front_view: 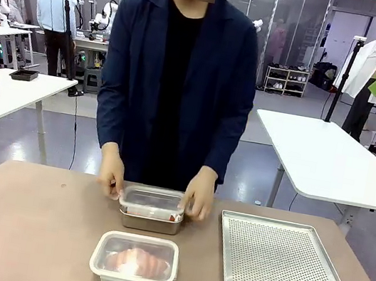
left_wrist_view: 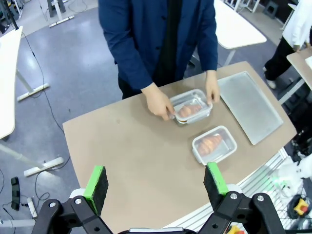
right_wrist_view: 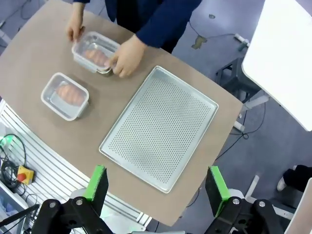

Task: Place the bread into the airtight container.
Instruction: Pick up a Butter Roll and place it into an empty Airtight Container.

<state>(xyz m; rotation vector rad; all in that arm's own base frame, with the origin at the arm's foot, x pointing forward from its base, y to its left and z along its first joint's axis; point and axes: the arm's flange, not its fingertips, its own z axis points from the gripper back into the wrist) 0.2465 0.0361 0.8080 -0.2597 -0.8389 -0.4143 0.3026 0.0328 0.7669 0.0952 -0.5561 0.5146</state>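
1. Lid-fitting is judged to be the step in hand: a lid is being pressed onto the far container [front_view: 151, 210] by the person's two hands, one hand [front_view: 110, 176] at its left edge and the other hand [front_view: 199, 191] at its right edge. Bread is seen through that lid.
2. Task thing located: bread [front_view: 133, 260] is already enclosed in the near container [front_view: 133, 264], lid on, at the table's [front_view: 21, 228] near edge, just in front of the far container.
3. Left gripper [left_wrist_view: 156, 183] is held high above the table, jaws wide, nothing between the green pads. Right gripper [right_wrist_view: 157, 184] is likewise raised over the table's right end, jaws spread wide and empty.
4. Progress is judged as nearly complete; no loose bread is seen on the table or on the perforated tray [front_view: 281, 271].
5. Next move, as a judgement: the far lid needs to be seated evenly on all sides and the hands withdrawn; nothing is seen left for either gripper to grasp.
6. Count: containers, two; breads seen, two, one per container; trays, one, bare; grippers, two; hands at the table, two.
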